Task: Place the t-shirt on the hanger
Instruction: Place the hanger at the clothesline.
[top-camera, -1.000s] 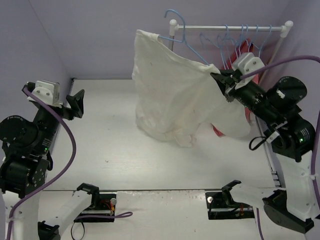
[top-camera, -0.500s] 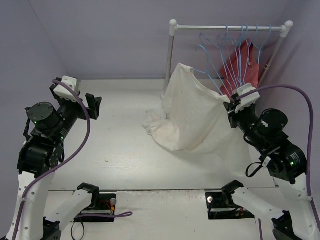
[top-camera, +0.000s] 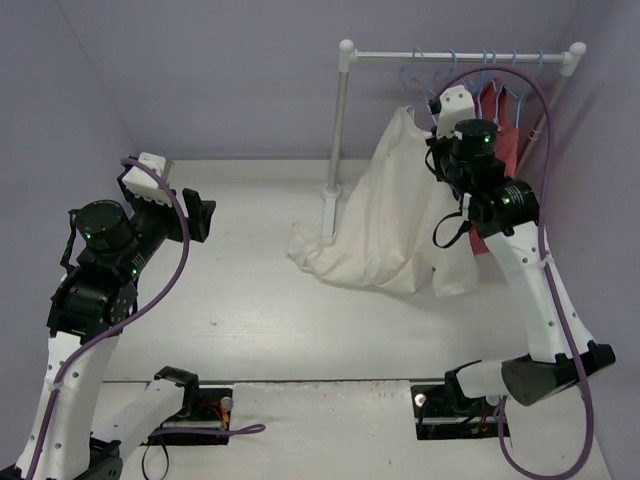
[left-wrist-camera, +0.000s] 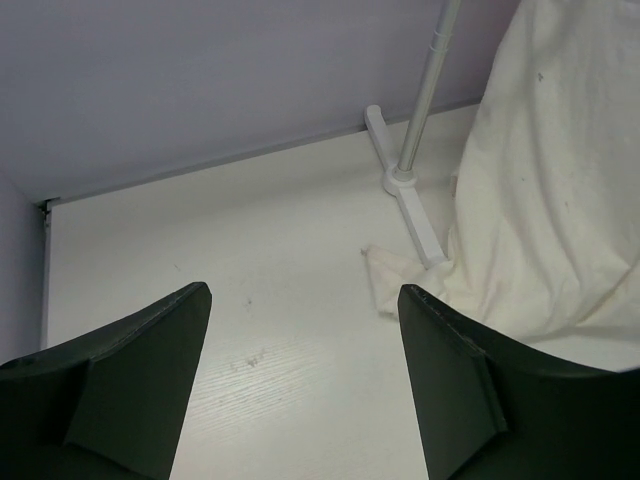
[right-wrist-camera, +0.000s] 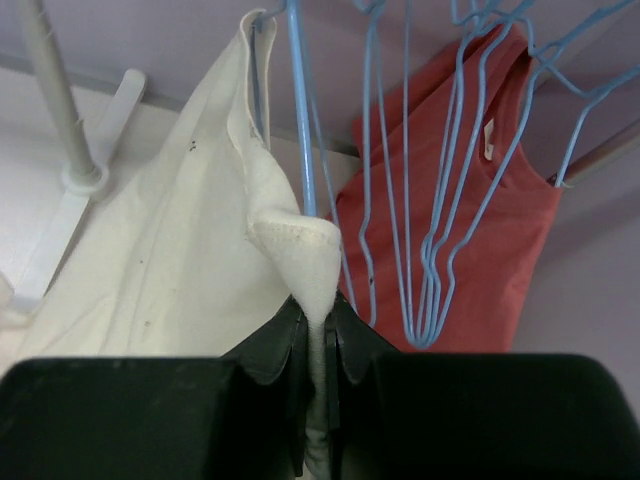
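The white tabletop fills most of the overhead view. At about 1 o'clock on it stands a white tube clothes rack, its rail running off toward 2 o'clock. The large cream cotton t-shirt hangs from just under that rail. It falls in a long sheet past the rack's post, and its lower part lies crumpled on the tabletop near the post's foot, toward the middle of the surface. Behind it at 2 o'clock hangs a red-coral garment on the same rail, beside a cluster of bare light-blue wire hangers. The thin light-blue wire hanger that matters shows best from the right wrist. One of its wires runs down just beside the shirt's upper edge, and the cloth at 12 o'clock seems to wrap over it, though I cannot tell whether the wire is truly inside the neck opening. The right hand is clamped on a folded lip of the cream cloth, which stands up between its dark fingers just below that wire. The left hand hangs at 9 o'clock with its fingers wide apart, holding nothing and well away from the shirt. The step in hand looks like seating the shirt's shoulder over the hanger. The next move likely calls for drawing the pinched fold across and over the wire's sloping arm before letting go, without dragging the hanger along the rail.
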